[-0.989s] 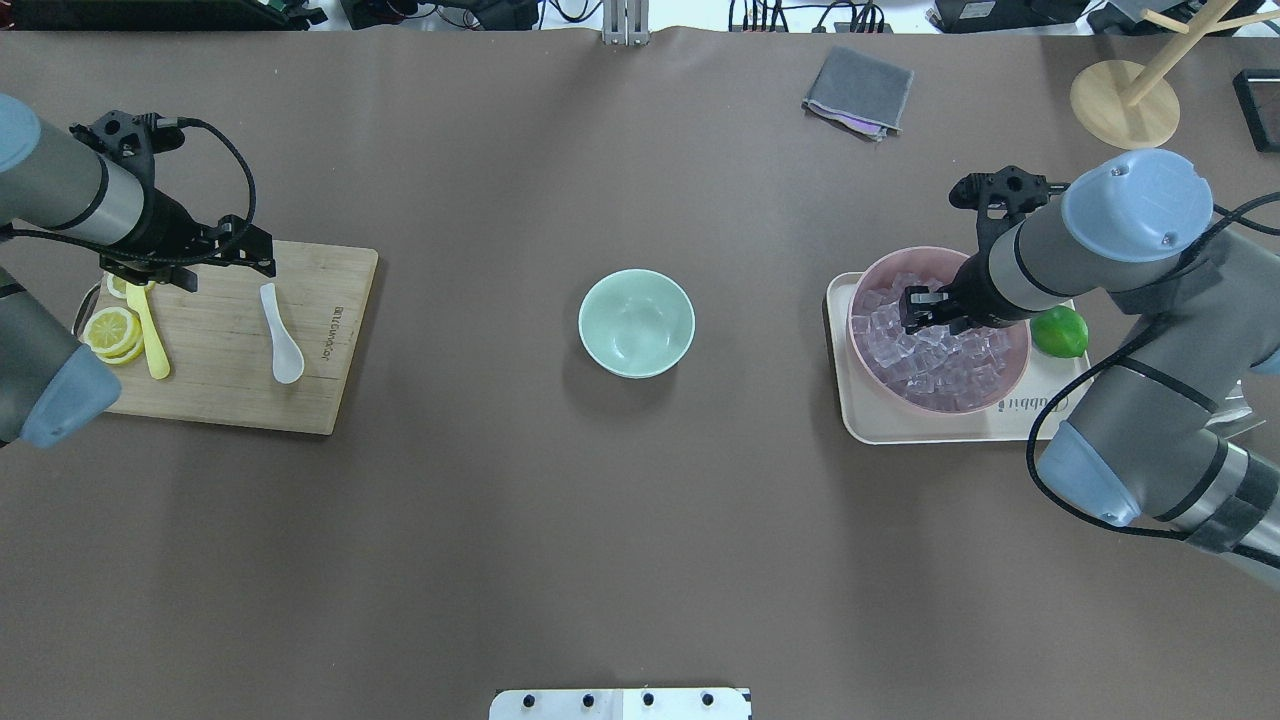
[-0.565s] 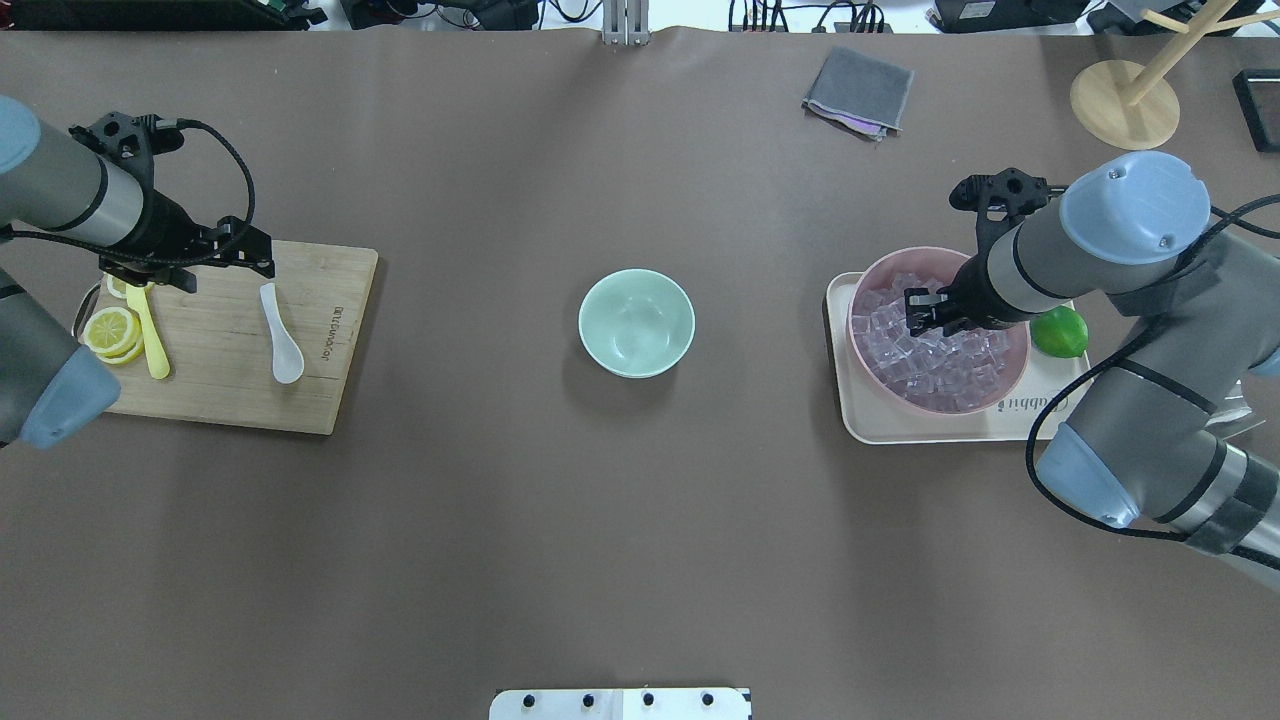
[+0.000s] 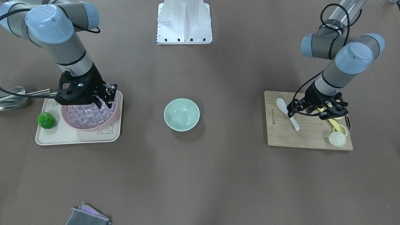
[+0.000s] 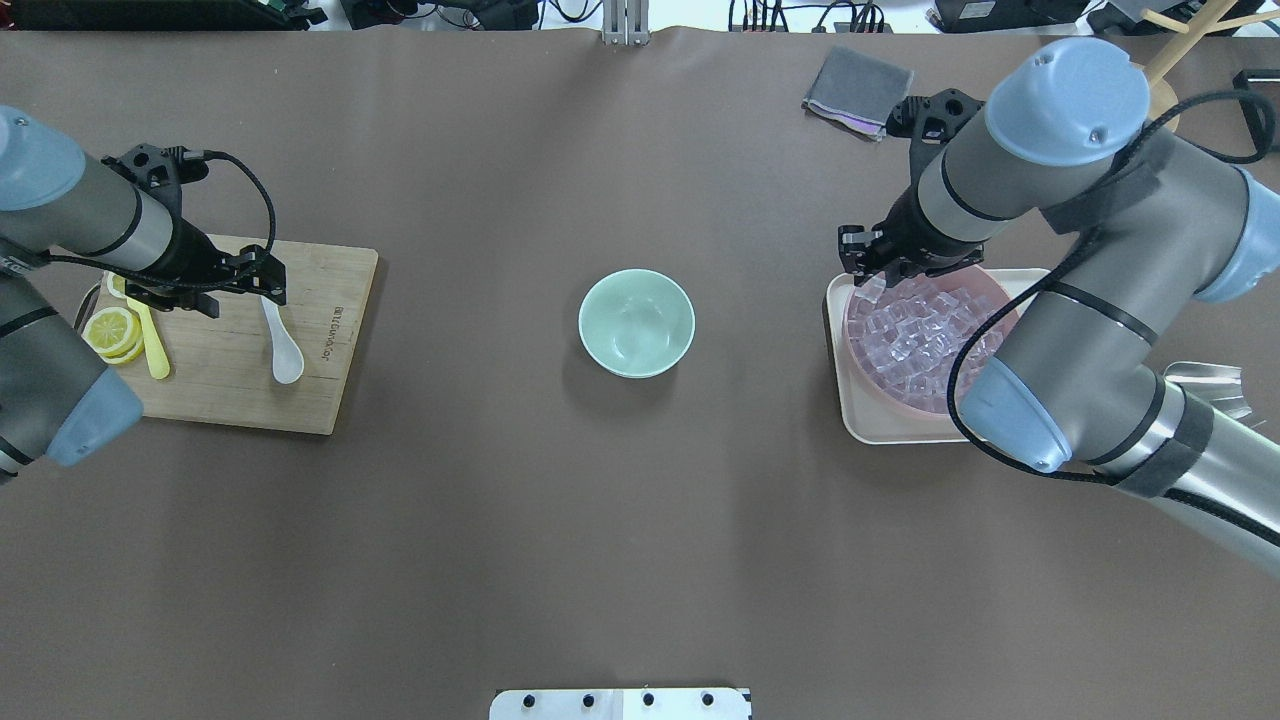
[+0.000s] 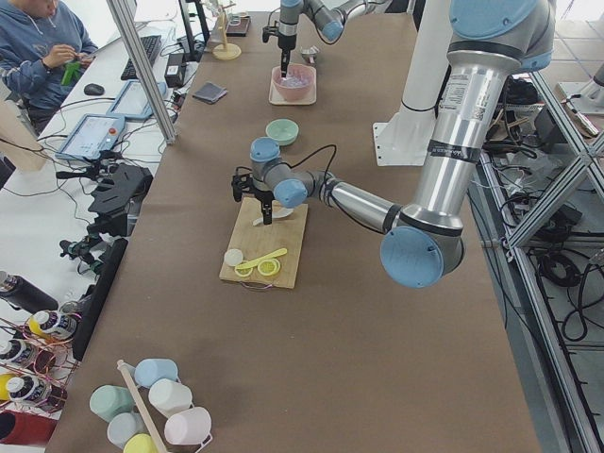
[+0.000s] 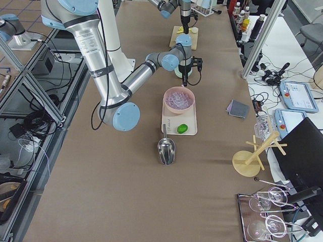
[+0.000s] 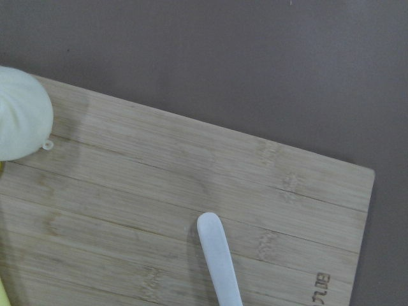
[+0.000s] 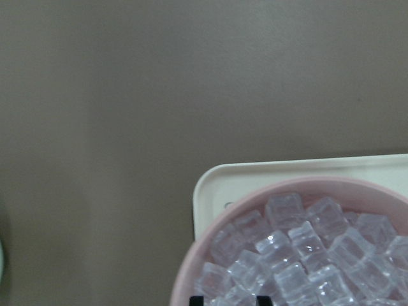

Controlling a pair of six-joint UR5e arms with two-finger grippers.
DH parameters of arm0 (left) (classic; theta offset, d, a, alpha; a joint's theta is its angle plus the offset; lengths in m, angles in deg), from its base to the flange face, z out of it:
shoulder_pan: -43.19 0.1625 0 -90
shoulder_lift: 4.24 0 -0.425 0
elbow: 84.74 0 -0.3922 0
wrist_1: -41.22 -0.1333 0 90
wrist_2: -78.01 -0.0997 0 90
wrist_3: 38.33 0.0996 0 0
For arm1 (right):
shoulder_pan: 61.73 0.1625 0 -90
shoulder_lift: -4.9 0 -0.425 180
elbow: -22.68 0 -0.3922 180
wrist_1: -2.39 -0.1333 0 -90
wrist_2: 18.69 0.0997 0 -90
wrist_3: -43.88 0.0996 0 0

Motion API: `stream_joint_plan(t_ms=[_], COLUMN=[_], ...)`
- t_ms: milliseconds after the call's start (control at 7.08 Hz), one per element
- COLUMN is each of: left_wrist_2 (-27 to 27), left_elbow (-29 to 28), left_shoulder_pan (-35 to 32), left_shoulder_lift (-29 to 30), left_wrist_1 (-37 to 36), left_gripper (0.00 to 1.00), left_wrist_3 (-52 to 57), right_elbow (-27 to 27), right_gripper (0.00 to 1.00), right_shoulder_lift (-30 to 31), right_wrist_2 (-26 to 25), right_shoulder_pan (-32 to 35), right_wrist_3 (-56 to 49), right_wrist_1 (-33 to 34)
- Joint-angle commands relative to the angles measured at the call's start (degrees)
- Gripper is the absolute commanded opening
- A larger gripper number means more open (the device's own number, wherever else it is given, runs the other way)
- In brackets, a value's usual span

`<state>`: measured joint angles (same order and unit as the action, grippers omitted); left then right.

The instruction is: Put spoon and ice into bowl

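Note:
The white spoon (image 4: 283, 345) lies on the wooden cutting board (image 4: 330, 340), with its handle pointing away from the robot. Its handle tip shows in the left wrist view (image 7: 217, 255). My left gripper (image 4: 242, 290) is open and hovers over the board at the handle's far end. The mint-green bowl (image 4: 636, 322) stands empty at the table's middle. The ice (image 4: 915, 330) fills a pink bowl (image 3: 114, 111). My right gripper (image 4: 866, 268) is raised over that bowl's inner rim. It appears shut on one ice cube (image 4: 868, 290). Its fingertips (image 8: 197, 299) show above the ice.
A yellow utensil (image 4: 150, 340) and lemon slices (image 4: 110, 330) lie on the board's left. The pink bowl sits on a cream tray (image 3: 62, 137) with a lime (image 3: 46, 120). A metal scoop (image 3: 12, 93) lies beside it. A grey cloth (image 4: 858, 90) lies at the far side.
My right gripper has risen out of the ice and moved to the pink bowl's rim nearest the green bowl. My left gripper has shifted slightly right, toward the spoon's handle.

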<state>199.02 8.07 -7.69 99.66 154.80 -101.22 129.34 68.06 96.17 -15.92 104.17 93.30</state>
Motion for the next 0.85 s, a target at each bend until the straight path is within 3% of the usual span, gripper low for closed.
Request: stream_joint_plan(t_ms=[0,141,283,424,565,707], left_wrist_2=[-1.0,-1.0,-1.1,-1.1,-1.1,-1.0], left_elbow=[-1.0,-1.8,-2.0,-2.0,-2.0,-2.1], left_shoulder_pan=[1.8,2.4,2.5,2.6,2.6,2.7], left_shoulder_lift=[0.3,1.4,1.4,1.4,1.3,1.4], left_wrist_1=[0.2,0.2,0.2,0.3,0.3,0.3], left_gripper=[0.64,0.59,0.42,0.38,0.23,0.01], left_wrist_3=[-1.6,-2.0,-2.0,-2.0,-2.1,-2.8], right_elbow=[-1.0,-2.5,-5.8,-9.8,-13.5,-16.3], right_gripper=[0.0,0.0,0.0,0.0,0.0,0.0], right_shoulder_lift=[-6.4,-8.9,-12.9,-14.5,-14.8,-16.9], right_wrist_2=[-0.2,-0.9,-3.0,-5.4,-6.0,-8.7], right_shoulder_pan=[-1.7,-4.2,-6.3,-8.2,-9.2,-10.5], right_wrist_3=[7.7,11.8,13.9,18.3,20.0,21.5], right_wrist_1=[1.1,1.0,0.6,-4.8,-10.3,-11.4])
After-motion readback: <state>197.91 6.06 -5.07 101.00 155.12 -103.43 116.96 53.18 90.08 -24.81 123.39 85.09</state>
